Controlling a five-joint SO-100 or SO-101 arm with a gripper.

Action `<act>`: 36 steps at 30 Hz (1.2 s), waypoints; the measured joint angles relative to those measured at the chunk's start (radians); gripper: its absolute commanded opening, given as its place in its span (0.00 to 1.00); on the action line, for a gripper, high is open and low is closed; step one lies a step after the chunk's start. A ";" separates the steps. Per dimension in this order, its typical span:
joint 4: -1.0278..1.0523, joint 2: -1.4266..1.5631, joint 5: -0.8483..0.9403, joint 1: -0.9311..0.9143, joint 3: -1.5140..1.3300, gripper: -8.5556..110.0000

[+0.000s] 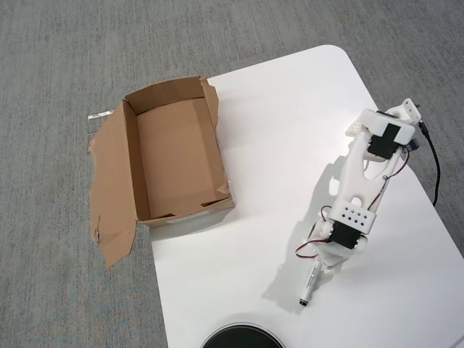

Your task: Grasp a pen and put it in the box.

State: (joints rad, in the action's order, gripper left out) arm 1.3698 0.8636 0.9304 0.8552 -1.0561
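we judge the pen (309, 283) light, stiff and smooth, poking out just below the gripper (321, 259), whose fingers we cannot tell apart or clamped; mid-barrel looks the best hold. beyond lies the smooth white table (275, 130), then the box (174, 156) well away, overhanging grey carpet (58, 72).

Bright, even light; soft shadows; sharp focus throughout.
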 measured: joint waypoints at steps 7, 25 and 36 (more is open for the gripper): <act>0.000 -0.002 0.000 0.000 0.000 0.14; -0.003 -0.008 -0.005 -0.003 -0.002 0.08; 0.112 0.028 0.000 -0.038 -0.006 0.08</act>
State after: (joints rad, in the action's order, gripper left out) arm 1.4818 0.8912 0.9304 0.8168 -1.0623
